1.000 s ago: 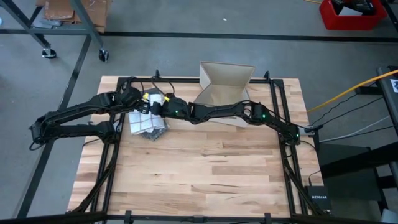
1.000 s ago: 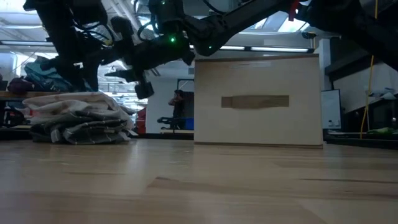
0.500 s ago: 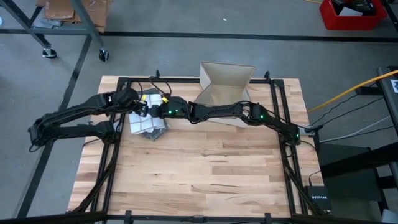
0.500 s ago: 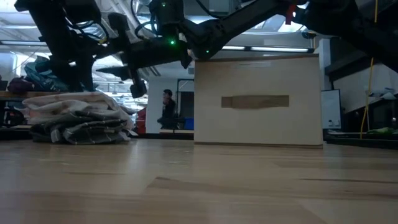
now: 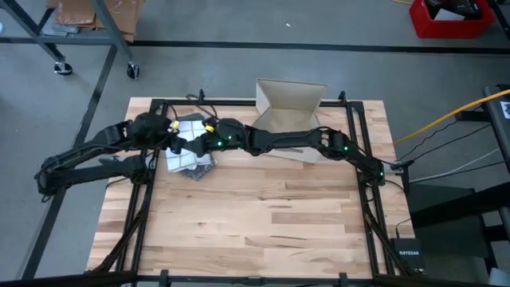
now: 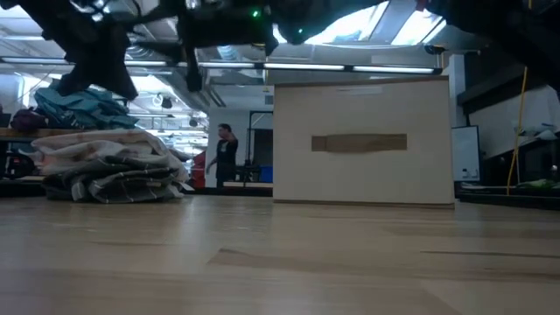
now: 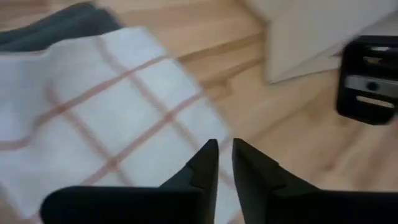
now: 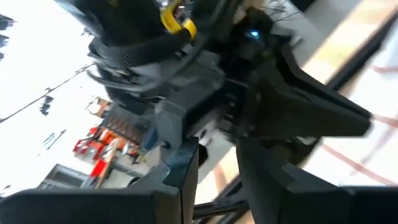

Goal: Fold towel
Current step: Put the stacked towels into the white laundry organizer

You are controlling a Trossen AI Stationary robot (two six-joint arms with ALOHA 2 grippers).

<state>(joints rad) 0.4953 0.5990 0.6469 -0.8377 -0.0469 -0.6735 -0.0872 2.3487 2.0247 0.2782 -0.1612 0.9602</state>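
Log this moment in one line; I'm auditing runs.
towels: stacked, table's left-rear | left gripper: above stack, holding nothing | right gripper: beside it | box: rear

In the high view's upper centre, the open cardboard box (image 5: 288, 108) blocks the table's (image 5: 263, 215) far edge, and the folded towel pile (image 5: 190, 153) sits upper left. Both arms span between them. The whole lower half lies open.

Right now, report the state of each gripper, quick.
Left gripper: fingers nearly closed above the towel, holding nothing.
Right gripper: fingers apart, nothing visibly held.
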